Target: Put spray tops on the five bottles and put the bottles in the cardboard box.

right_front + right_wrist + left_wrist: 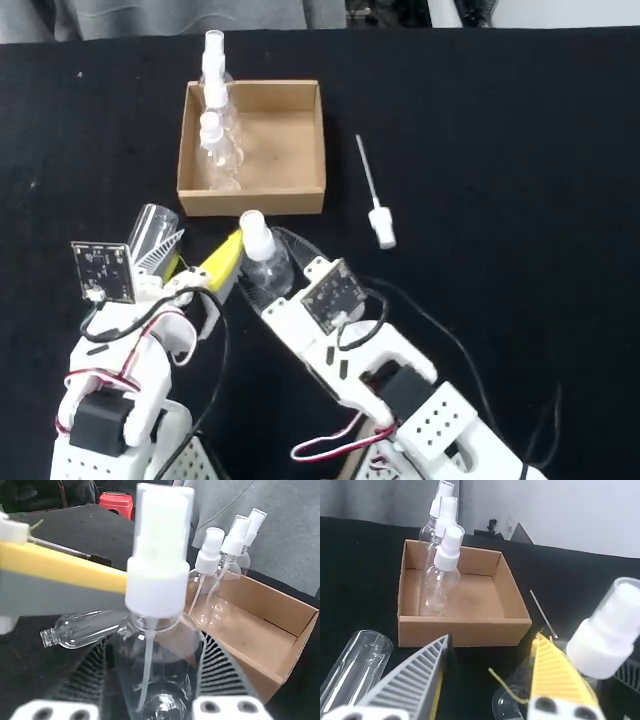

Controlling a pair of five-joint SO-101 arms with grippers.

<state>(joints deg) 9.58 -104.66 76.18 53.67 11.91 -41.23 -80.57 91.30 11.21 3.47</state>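
Observation:
My right gripper (267, 272) (155, 647) is shut on a clear bottle (264, 262) (157, 665) with a white spray top (160, 555), held upright just in front of the cardboard box (252, 200) (465, 627). My left gripper (195, 253) (492, 642) stands open right beside it, its yellow finger (222, 260) (65, 567) close to the spray top (607, 630). An uncapped bottle (151, 230) (350, 670) (85, 627) lies beside its grey finger. Two capped bottles (218, 140) (442, 575) stand along the box's left wall. A third (213, 55) is at the far left corner; I cannot tell if inside.
A loose spray top with its long tube (378, 215) (540, 612) lies on the black table (500, 150) to the right of the box. The box's right half (290, 140) holds nothing. Cables trail from both arms near the front edge.

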